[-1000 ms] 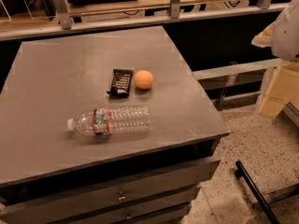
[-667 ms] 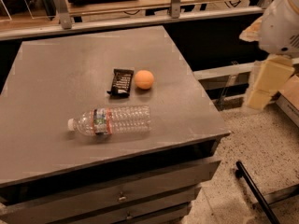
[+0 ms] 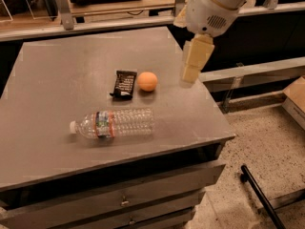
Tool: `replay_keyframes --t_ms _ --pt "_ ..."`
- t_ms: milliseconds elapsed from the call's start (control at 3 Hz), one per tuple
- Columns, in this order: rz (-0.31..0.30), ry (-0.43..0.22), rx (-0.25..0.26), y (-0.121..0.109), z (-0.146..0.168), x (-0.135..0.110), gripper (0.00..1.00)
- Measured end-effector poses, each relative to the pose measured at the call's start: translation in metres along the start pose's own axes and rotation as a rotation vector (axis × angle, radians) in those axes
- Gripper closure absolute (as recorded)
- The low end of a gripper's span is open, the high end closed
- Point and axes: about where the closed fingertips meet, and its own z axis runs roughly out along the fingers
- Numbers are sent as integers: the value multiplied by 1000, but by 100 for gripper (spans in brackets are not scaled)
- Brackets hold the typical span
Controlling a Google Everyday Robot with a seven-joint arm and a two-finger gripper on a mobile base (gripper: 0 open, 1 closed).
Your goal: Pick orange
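We record the orange point(image 3: 147, 81) resting on the grey table point(image 3: 57, 80), right of the table's centre. A dark snack bar point(image 3: 124, 84) lies just beside the orange at its 9 o'clock; whether the two touch cannot be told. A clear bottle point(image 3: 114, 123) lies on its side at the orange's 7 o'clock, apart from it, cap pointing to 9 o'clock. The gripper point(image 3: 190, 70) hangs at the orange's 3 o'clock, near the table's right edge, and is not touching the fruit. Its jaws stand apart. Nothing is in its grasp.
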Motion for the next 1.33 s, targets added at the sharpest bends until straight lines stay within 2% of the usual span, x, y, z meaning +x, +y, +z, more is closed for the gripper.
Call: replay_keyframes --t_ms 333,667,1000,1333 --pt "-74 -59 -43 -25 41 -49 0" --pt "-105 -55 -72 -44 80 -73 0" --pt "-103 -25 -85 -52 108 -72 0" --pt "-77 7 -90 -54 126 -57 0"
